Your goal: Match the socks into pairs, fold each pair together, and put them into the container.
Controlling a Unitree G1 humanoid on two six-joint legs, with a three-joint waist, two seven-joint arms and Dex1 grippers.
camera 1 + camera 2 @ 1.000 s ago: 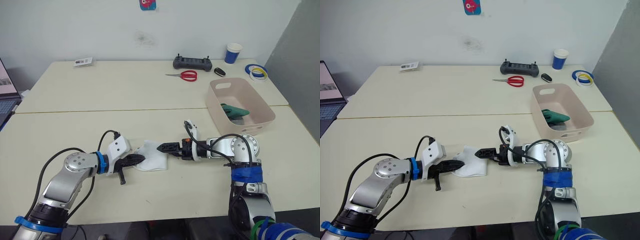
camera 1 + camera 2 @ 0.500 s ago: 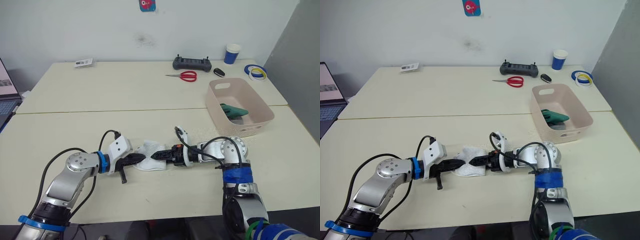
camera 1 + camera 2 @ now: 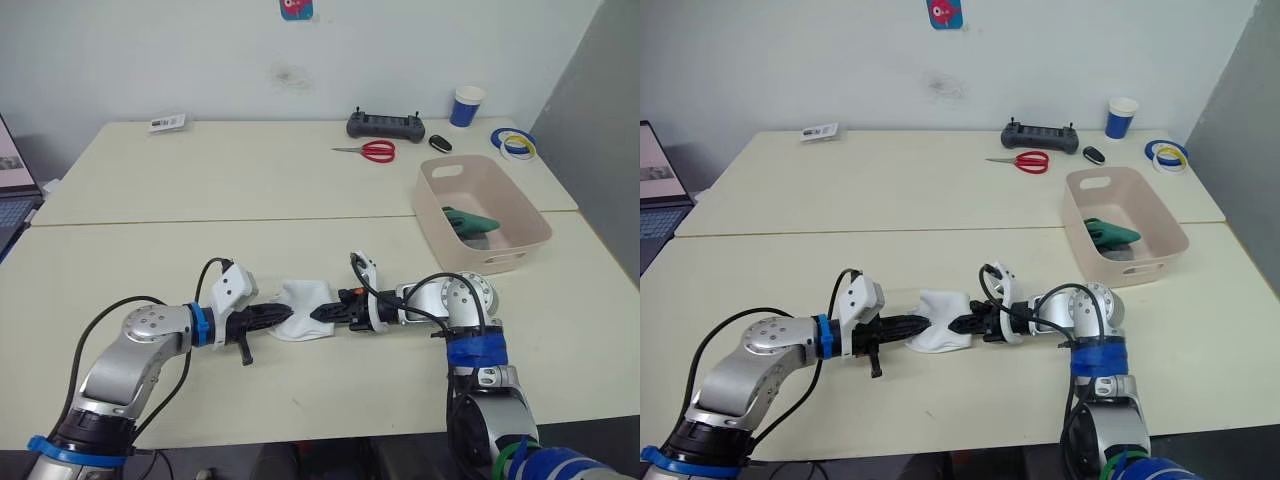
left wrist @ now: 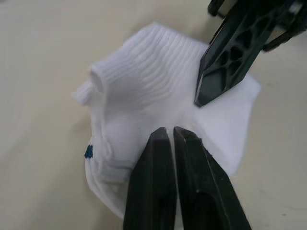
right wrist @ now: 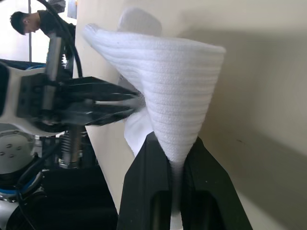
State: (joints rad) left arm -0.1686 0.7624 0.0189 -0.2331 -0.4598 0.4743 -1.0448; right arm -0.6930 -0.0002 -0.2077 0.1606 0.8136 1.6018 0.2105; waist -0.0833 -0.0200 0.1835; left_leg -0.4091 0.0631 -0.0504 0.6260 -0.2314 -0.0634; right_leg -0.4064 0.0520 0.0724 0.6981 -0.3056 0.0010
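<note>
While the right gripper (image 5: 176, 158) had closed in from a sec ago and now pinched the white socks (image 3: 305, 310) w/ a fold lifted, the left gripper (image 4: 172, 139), fingers pressed together, pinned them on the worktop (image 3: 200, 180). Folding underway; the container (image 3: 500, 258) sat well apart.

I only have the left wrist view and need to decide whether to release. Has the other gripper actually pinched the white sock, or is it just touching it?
Observer: Pinched. The right wrist view shows the white sock clamped between the fingers of the right gripper.
Operator: Is the container within sight?
Observer: Yes, the pink container sits on the table on the robot's right.
Operator: Anything in it?
Observer: A dark green sock, with something grey beside it.
</note>
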